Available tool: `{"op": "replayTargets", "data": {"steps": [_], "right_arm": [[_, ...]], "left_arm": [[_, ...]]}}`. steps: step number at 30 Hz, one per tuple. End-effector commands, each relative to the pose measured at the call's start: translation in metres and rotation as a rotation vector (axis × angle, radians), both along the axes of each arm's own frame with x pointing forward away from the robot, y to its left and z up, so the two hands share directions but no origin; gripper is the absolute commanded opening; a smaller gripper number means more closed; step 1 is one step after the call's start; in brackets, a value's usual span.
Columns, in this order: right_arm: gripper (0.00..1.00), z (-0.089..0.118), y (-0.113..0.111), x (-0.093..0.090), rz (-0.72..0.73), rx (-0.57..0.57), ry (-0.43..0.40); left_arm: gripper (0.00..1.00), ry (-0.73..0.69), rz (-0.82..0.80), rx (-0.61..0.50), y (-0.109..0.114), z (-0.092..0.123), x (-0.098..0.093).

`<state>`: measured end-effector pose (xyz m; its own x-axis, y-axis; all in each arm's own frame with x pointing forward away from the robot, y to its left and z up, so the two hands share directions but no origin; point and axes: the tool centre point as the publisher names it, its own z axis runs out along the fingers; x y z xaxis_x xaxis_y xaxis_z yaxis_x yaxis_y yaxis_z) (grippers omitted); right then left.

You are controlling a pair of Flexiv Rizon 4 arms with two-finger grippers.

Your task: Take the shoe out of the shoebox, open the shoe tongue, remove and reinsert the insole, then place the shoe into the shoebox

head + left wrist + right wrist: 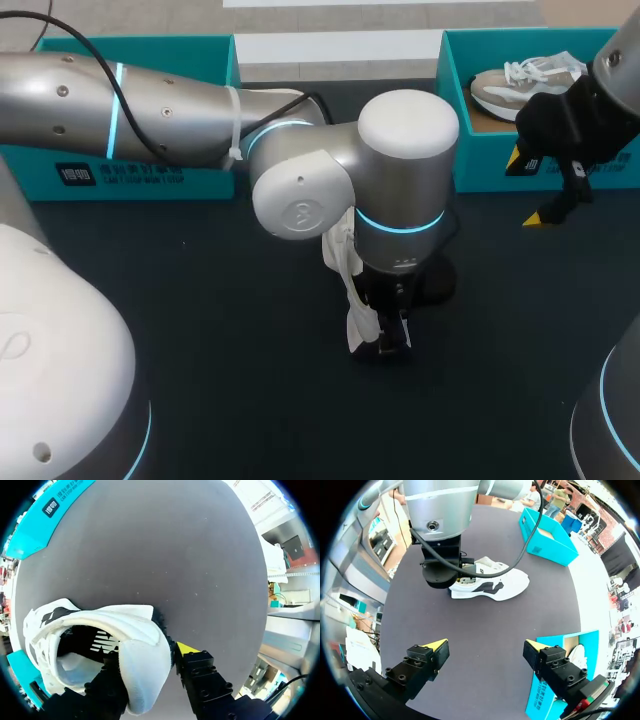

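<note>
The shoe (pixel 492 585) is lying on the table (pixel 485 630), and the padded edge of its opening is being clamped between the jaws of the left gripper (pixel 150 655). The right gripper (pixel 488 647) is being held with jaws wide and nothing between them, the shoebox (pixel 480 160) just beside it and a second shoe (pixel 520 85) inside.

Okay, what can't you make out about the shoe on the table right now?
Head view: the left arm hides most of the white shoe.
Left wrist view: the shoe's upper hides the front of the insole.
Right wrist view: the left arm covers the shoe's opening and the left gripper.
</note>
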<state>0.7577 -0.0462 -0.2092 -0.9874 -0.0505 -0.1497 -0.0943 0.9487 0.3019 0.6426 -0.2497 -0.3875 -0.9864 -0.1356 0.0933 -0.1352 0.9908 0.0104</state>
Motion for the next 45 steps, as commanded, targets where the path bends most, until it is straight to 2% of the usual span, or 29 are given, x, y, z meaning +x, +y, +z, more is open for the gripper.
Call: {"op": "replayTargets", "data": {"steps": [1, 3, 4, 8, 11, 17, 24, 33, 41, 45], "right_arm": [[1.00, -0.001, 0.000, -0.001, 0.000, -0.001, -0.002], [1.00, -0.001, 0.000, -0.001, 0.000, -0.001, -0.002], [1.00, -0.001, 0.000, -0.001, 0.000, -0.001, -0.002], [1.00, -0.001, 0.000, -0.001, 0.000, -0.001, -0.002], [1.00, -0.001, 0.000, -0.001, 0.000, -0.001, -0.002], [1.00, -0.001, 0.000, -0.001, 0.000, -0.001, -0.002], [1.00, -0.001, 0.000, -0.001, 0.000, -0.001, -0.002], [1.00, -0.001, 0.000, -0.001, 0.000, -0.001, -0.002], [1.00, -0.001, 0.000, -0.001, 0.000, -0.001, -0.002], [1.00, -0.001, 0.000, -0.001, 0.000, -0.001, -0.002]], "left_arm": [[0.22, 0.027, -0.001, -0.013, 0.002, -0.005, -0.001], [0.01, 0.044, -0.001, -0.014, 0.003, -0.006, -0.004], [0.00, 0.051, -0.004, -0.019, 0.003, -0.006, -0.005], [0.00, 0.103, 0.000, -0.046, 0.006, -0.006, -0.008], [0.00, 0.137, 0.000, -0.062, 0.011, 0.005, -0.010], [0.00, 0.092, -0.007, -0.010, 0.027, 0.055, -0.016], [0.00, 0.078, -0.094, -0.002, 0.047, 0.113, -0.017], [0.00, 0.090, -0.164, 0.043, 0.070, 0.166, 0.004], [0.00, 0.099, -0.241, 0.019, 0.082, 0.192, 0.023], [0.00, 0.067, -0.215, 0.042, 0.076, 0.196, 0.022]]}}
